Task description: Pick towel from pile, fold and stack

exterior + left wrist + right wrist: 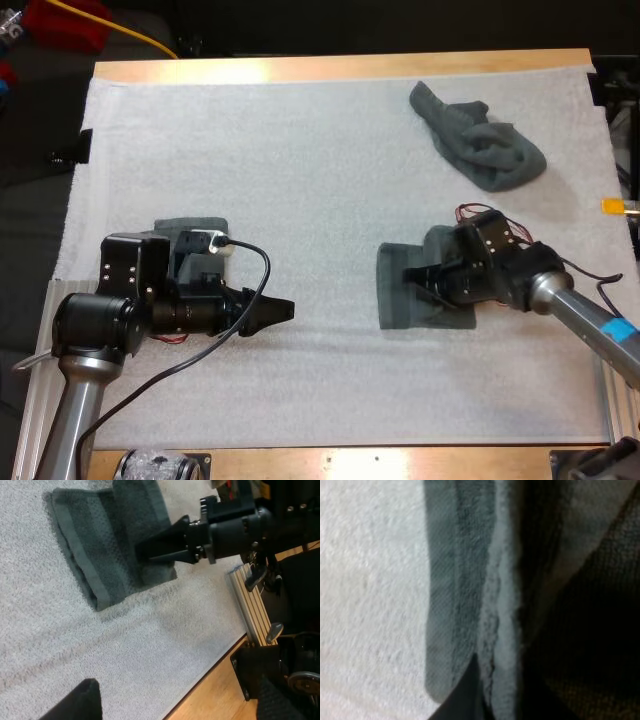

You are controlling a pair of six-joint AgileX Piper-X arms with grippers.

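Right tool (420, 278) is clamped on the part-folded towel (393, 298), with fold layers pinched between its fingers (580, 645). It reaches in over the towel's right side.

The towel lies flat on the mat (300, 170), right of bench (330, 68) centre. Its long axis runs near edge to far edge.

Left tool (278, 311) is spread wide and empty. It points right at that towel, bare mat between them.

Folded stack (190, 228) sits near the left edge, partly under the left arm. Crumpled towel (485, 150) is by the far right corner.

My read: the right arm owns the towel, and the stack lies straight left across the bench, so the carry goes leftward.
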